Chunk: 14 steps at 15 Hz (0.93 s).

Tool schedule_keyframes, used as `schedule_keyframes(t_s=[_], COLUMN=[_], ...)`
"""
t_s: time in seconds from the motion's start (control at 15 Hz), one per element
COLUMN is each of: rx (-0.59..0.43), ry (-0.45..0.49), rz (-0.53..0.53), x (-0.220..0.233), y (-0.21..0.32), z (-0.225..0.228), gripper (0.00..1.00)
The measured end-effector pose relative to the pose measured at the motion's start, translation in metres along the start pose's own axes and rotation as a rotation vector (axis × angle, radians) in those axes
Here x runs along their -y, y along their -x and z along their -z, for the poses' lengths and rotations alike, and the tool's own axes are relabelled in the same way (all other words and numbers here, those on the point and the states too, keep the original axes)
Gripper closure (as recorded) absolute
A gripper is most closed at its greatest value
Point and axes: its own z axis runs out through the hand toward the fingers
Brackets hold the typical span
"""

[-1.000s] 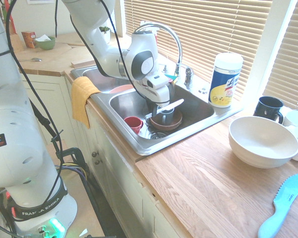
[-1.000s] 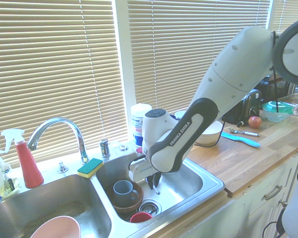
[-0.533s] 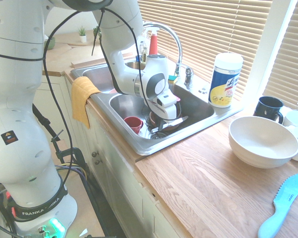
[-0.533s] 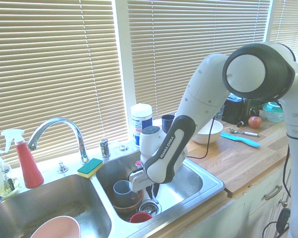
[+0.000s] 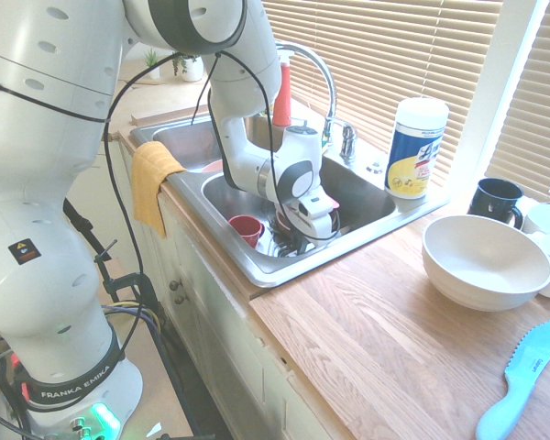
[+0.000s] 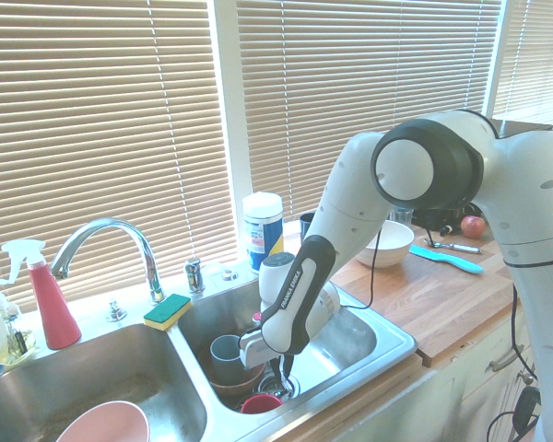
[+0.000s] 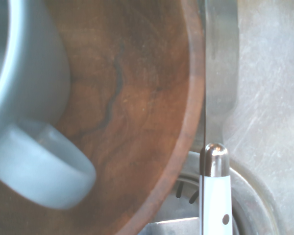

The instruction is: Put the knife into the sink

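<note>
My gripper (image 6: 280, 371) reaches deep into the right basin of the steel sink (image 6: 389, 343), just above the drain. Its fingers are shut on the knife (image 7: 214, 197). In the wrist view the white handle and silvery blade lie along the rim of a brown wooden bowl (image 7: 137, 98) that holds a grey-blue mug (image 7: 29, 98). The knife's tip points past the drain ring (image 7: 250, 196) over the sink floor. In the first exterior view the hand (image 5: 302, 197) hides the knife, low inside the sink (image 5: 385, 215).
A red cup (image 5: 246, 227) lies in the same basin beside the wooden bowl (image 6: 235, 379). A pink bowl (image 6: 101, 424) sits in the other basin. On the wooden counter are a big white bowl (image 5: 484, 261), a teal plastic knife (image 5: 522, 376), a dark mug (image 5: 497, 200) and a wipes canister (image 5: 416, 147).
The arm has folded down and lowered the gripper with the knife from above the mug to near the basin floor by the drain. The knife has turned from slanting upward to lying low.
</note>
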Motion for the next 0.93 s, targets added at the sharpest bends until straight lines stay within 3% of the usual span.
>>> schedule_keyframes(t_s=[0.6,0.93], rx=[-0.013,-0.039], ry=[-0.025,-0.053], rz=[-0.008,-0.013], x=[-0.007,-0.015], y=[-0.011,-0.014], z=[0.006,0.033], gripper=[0.0,0.0])
